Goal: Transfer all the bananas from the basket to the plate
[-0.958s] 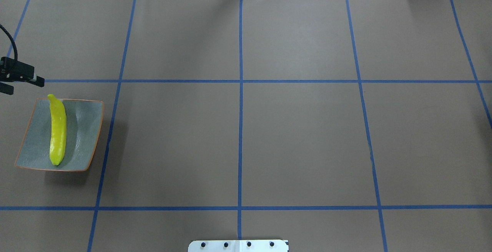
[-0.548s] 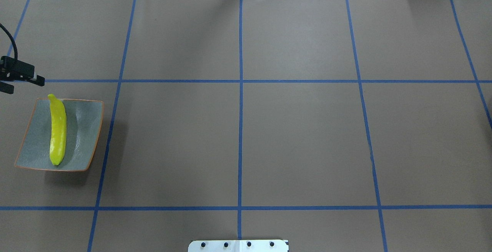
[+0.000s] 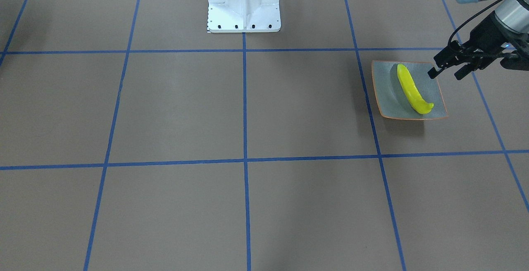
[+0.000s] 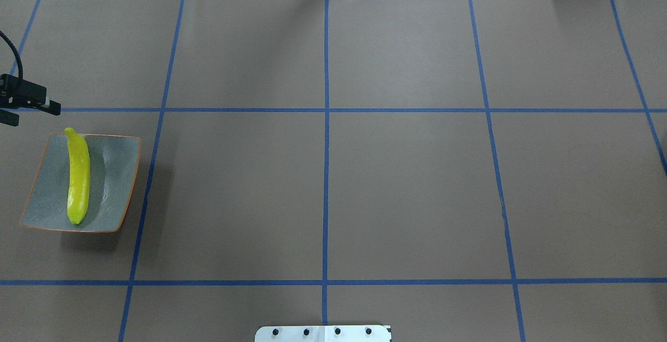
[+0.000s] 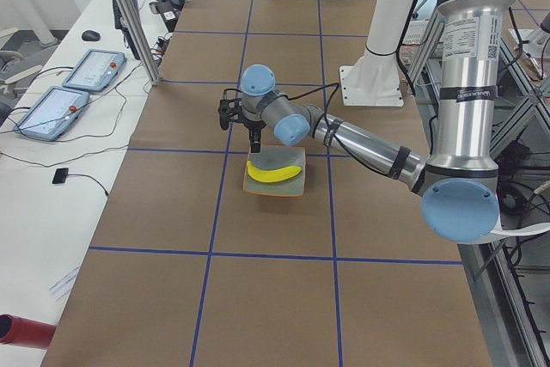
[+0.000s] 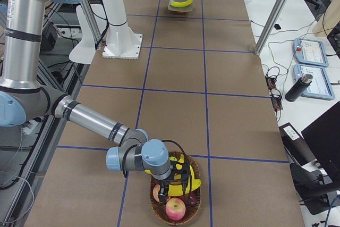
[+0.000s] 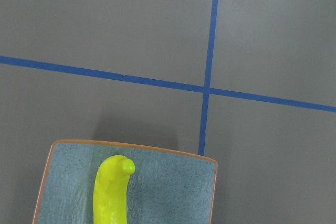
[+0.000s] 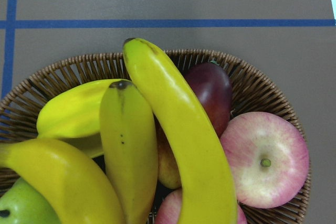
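Brown worktop [image 4: 406, 185] marked with blue tape lines. Near the robot's left end, a square grey-green plate [image 4: 112, 175] with an orange rim, holding one yellow banana [image 4: 78, 180] laid lengthwise. Left tool [image 3: 445, 74] hanging in the air close by the plate, fingers spread wide, gripping nothing. At the opposite end, a wicker basket [image 8: 68, 69] with more bananas [image 8: 178, 140] piled over a pink apple [image 8: 265, 166], a dark red fruit [image 8: 210, 90] and a green fruit [image 8: 23, 208]. Right tool [image 6: 178, 181] low over that basket; fingers spread wide, gripping nothing.
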### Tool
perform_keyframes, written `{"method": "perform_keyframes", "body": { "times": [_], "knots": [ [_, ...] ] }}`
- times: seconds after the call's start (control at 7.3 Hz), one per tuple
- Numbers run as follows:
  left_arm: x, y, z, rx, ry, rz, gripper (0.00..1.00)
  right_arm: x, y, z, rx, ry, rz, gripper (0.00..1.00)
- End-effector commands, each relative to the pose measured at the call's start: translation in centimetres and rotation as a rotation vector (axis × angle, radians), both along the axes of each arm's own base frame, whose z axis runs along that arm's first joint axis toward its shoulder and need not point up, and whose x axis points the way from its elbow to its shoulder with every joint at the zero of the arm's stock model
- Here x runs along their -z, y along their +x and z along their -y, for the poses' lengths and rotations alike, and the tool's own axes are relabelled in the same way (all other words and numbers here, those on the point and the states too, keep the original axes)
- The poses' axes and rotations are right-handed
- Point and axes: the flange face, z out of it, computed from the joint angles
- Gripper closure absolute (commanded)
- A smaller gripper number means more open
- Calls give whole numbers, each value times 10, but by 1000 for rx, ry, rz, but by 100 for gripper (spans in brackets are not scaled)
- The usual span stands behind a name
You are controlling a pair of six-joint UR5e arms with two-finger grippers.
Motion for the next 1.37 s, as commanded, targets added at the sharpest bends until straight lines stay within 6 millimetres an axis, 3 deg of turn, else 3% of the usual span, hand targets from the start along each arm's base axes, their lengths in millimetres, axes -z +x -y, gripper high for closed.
{"method": "perform_keyframes", "body": {
  "times": [0.0,0.41,0.68,0.96,1.1,1.23],
  "knots": [
    [2,0,-1,0,2,-3,2,-7,0,-1,-28,-33,2,4],
    [1,-1,-2,-1,1,-2,2,-14,0,-3,-28,-49,1,12],
    [2,-3,-3,2,4,-3,2,-14,-1,-3,-31,-52,3,39],
    [6,-7,-5,8,10,-7,2,-15,-1,-4,-36,-58,6,52],
    [8,-8,-5,11,12,-9,1,-16,-1,-4,-36,-60,9,67],
    [8,-10,-4,14,11,-10,2,-14,-1,-3,-34,-53,11,96]
  ]
}}
